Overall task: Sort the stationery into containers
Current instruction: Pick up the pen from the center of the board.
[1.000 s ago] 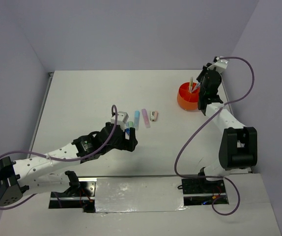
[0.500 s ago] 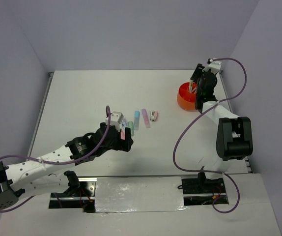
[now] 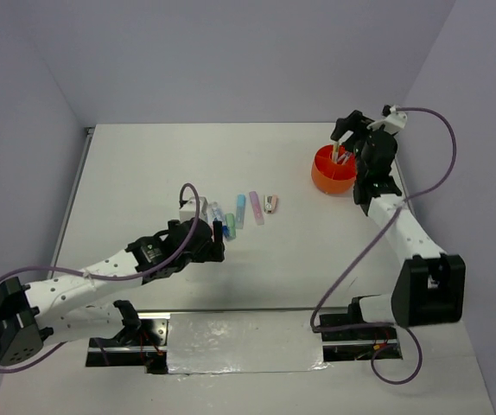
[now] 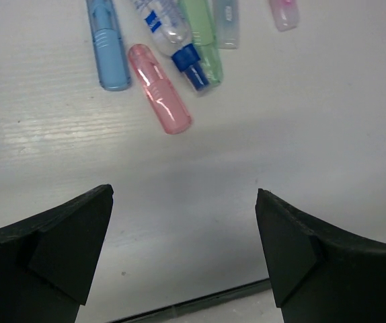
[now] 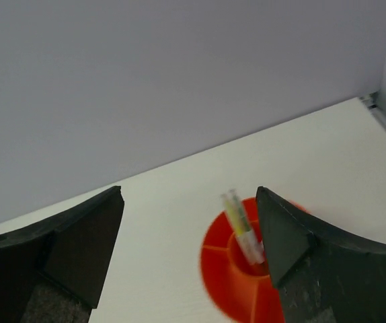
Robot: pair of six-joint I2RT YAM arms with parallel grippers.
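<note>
The orange pot (image 3: 332, 171) stands at the back right, with a couple of pens (image 3: 341, 153) upright in its centre well. My right gripper (image 3: 350, 130) hovers just above and behind it, open and holding nothing. In the right wrist view the pot (image 5: 228, 269) and a yellow-green pen (image 5: 239, 222) show between the spread fingers (image 5: 92, 229). Loose stationery lies in a row mid-table (image 3: 240, 210). My left gripper (image 3: 217, 243) is open just short of it. The left wrist view shows a pink marker (image 4: 159, 88), blue pen (image 4: 107, 42), blue-capped clear tube (image 4: 171, 37) and green piece (image 4: 204, 40) ahead of the fingers.
A purple piece (image 3: 256, 207) and a small pink one (image 3: 270, 203) lie at the right end of the row. The table's raised rim runs along the left (image 3: 73, 194) and right sides. Grey walls enclose the table.
The right gripper has gone from shut to open over the pot and its arm has swung right. The left gripper has drawn slightly back from the row, still open.
</note>
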